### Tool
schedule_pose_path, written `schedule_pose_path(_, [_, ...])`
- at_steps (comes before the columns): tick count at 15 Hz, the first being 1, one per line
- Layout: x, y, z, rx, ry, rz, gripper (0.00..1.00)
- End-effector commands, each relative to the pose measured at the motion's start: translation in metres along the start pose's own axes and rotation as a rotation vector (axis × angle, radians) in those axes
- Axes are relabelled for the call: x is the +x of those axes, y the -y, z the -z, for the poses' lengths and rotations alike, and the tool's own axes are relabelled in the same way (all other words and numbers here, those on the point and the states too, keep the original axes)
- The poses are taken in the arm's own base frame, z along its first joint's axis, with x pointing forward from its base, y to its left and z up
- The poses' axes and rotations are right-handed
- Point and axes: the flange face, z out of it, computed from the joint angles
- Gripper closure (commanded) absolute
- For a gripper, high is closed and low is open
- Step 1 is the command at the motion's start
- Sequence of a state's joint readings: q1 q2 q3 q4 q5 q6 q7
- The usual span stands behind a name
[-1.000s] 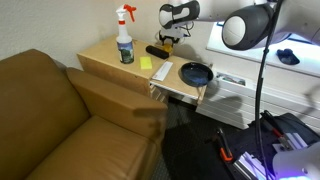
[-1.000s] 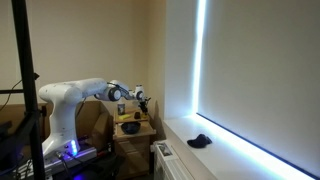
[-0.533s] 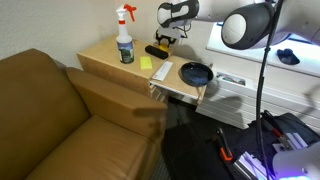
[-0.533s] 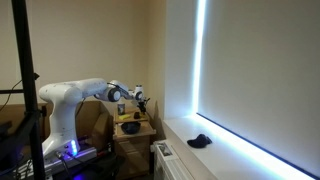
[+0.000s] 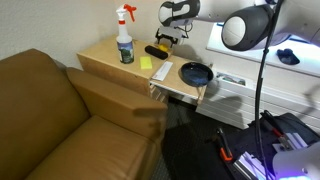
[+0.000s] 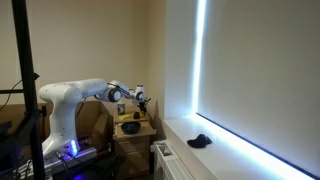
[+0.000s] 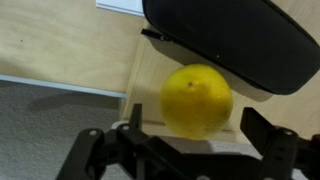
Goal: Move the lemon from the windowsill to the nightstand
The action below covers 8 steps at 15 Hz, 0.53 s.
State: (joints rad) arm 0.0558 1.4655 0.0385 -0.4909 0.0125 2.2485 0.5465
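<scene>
Tan nightstand tabletop (image 7: 60, 50) carries the lemon (image 7: 197, 100), centred between the released, wide-spread jaws and touching neither. Just beyond it lies a black object (image 7: 230, 40).

The lemon (image 7: 197, 100) is showing a matt, finely pitted yellow skin. The nightstand (image 7: 60, 45) is looking like smooth pale wood. A black rounded object (image 7: 235, 40) is giving off a soft sheen. The couch (image 5: 40, 115) is showing brown leather, and the spray bottle (image 5: 125, 42) clear plastic.
</scene>
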Motion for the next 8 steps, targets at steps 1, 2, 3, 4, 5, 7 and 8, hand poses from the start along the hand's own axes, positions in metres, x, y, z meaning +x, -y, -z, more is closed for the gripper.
schedule_pose_path(1, [0.015, 0.004, 0.034, -0.023, -0.012, 0.021, 0.00])
schedule_pose_path(2, [0.020, 0.007, 0.049, 0.001, -0.001, 0.042, 0.00])
schedule_pose_path(3, [0.024, 0.013, 0.062, 0.041, 0.011, 0.078, 0.00])
schedule_pose_path(4, [0.029, 0.020, 0.081, 0.112, 0.015, 0.120, 0.00])
schedule_pose_path(5, [0.033, 0.024, 0.098, 0.162, 0.021, 0.148, 0.00])
schedule_pose_path(7, [0.038, 0.037, 0.128, 0.253, 0.036, 0.219, 0.00])
schedule_pose_path(8, [0.032, 0.034, 0.103, 0.183, 0.003, 0.159, 0.00])
